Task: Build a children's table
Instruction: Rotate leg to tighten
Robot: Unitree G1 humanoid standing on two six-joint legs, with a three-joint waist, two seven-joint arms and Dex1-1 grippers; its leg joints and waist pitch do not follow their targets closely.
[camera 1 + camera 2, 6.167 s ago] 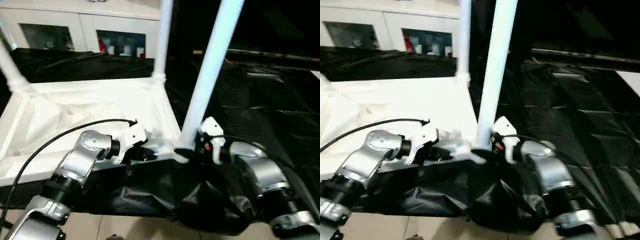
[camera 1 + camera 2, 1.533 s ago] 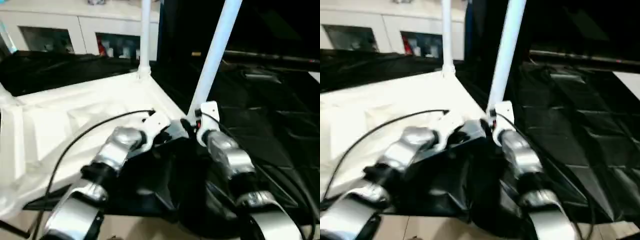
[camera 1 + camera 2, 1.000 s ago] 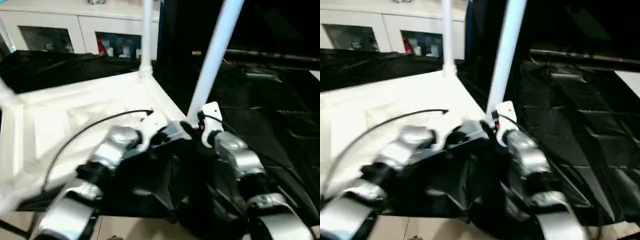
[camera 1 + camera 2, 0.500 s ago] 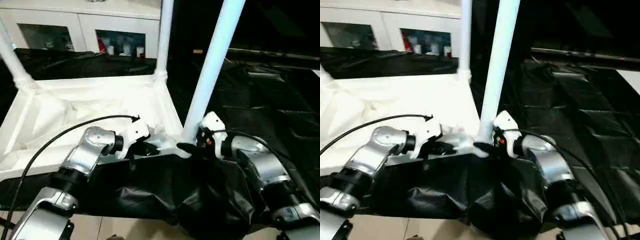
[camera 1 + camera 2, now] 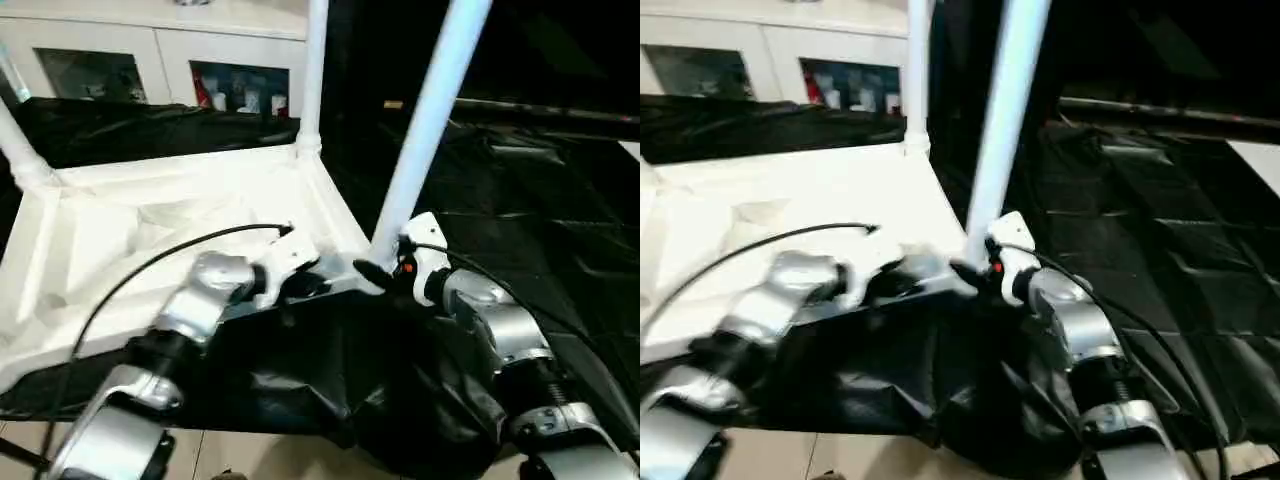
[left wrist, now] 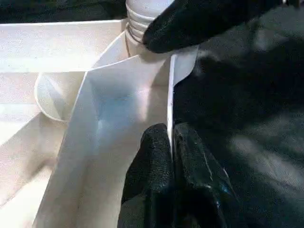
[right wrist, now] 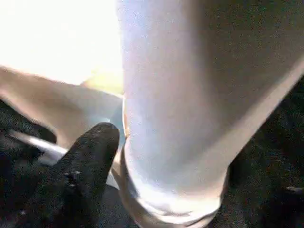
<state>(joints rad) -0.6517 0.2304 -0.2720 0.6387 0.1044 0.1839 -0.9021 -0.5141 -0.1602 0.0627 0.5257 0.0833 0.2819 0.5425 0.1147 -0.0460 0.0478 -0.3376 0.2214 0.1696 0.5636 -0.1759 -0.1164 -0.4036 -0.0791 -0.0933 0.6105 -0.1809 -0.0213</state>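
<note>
The children's table lies upside down: its white tabletop shows a ribbed underside, and white legs stand up from the corners. One leg rises at the near right corner, another at the back, a third at the far left. My left gripper is shut on the tabletop's thin front rim just beside the near corner. My right gripper is open around the foot of the near leg, with one black finger lying against its collar.
A crumpled black sheet covers the work surface and hangs over its front edge. A white cabinet with glass doors stands behind. Pale floor shows below, and a black cable loops over my left forearm.
The table has turned a little. Both grippers stay at the near corner: the left still pinches the rim, the right stays at the leg's foot.
</note>
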